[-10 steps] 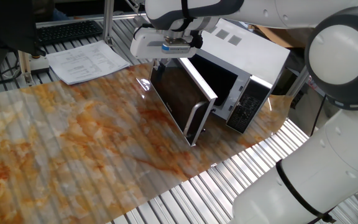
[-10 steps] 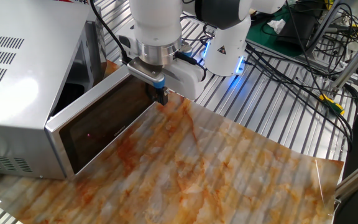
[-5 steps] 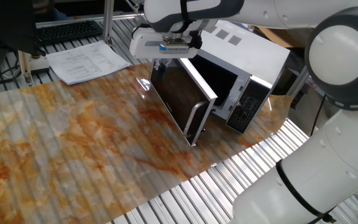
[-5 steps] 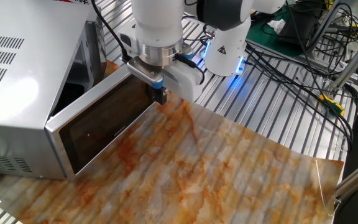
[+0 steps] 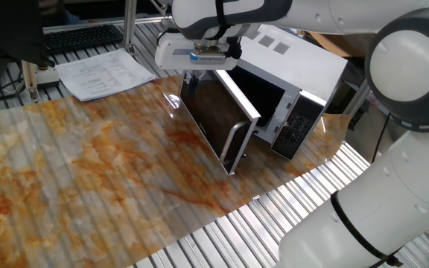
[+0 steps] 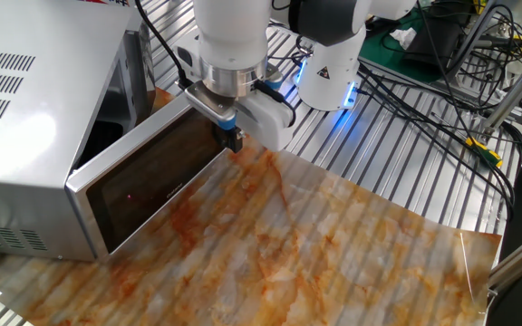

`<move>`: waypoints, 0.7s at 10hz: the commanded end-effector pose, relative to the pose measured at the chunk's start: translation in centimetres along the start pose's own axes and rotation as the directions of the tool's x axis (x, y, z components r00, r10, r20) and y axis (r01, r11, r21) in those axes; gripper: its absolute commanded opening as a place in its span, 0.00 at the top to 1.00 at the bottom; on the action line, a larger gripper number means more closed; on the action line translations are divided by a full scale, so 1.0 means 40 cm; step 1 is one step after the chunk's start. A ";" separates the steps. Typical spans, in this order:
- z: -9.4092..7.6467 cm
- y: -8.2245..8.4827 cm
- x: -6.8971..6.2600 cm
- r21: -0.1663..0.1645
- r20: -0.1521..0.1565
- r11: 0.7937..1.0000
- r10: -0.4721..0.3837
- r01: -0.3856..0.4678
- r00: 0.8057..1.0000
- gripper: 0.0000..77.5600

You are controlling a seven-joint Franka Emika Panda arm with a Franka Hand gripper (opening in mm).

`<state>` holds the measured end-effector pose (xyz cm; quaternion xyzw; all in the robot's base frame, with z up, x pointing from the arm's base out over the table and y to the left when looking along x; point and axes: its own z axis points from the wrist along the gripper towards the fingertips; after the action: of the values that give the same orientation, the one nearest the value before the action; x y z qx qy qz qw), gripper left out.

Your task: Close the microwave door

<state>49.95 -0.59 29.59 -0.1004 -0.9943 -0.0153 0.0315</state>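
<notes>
The hand (image 6: 231,138) points straight down at the half-open microwave door's (image 6: 157,177) outer edge, grip state unclear.

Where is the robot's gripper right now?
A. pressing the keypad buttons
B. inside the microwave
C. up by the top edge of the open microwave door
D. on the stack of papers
C: the gripper sits at the top far corner of the open door, far from the keypad and the papers.
</notes>
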 end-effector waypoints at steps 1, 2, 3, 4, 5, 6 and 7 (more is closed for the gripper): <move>-0.003 0.000 -0.001 -0.026 0.002 0.998 0.055 -0.055 0.998 1.00; -0.003 0.000 -0.001 -0.025 -0.001 0.997 0.069 -0.069 0.998 1.00; -0.003 0.000 -0.001 -0.011 -0.002 0.995 0.101 -0.101 0.995 1.00; -0.003 0.000 -0.001 -0.011 -0.002 0.995 0.101 -0.101 0.995 1.00; -0.003 0.000 -0.001 0.005 0.005 0.992 0.126 -0.126 0.992 1.00; -0.003 0.000 -0.001 0.000 0.001 0.991 0.133 -0.133 0.991 1.00; -0.003 0.000 -0.001 0.002 -0.005 0.988 0.154 -0.154 0.988 1.00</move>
<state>49.93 -0.60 29.56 -0.1594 -0.9866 -0.0146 0.0330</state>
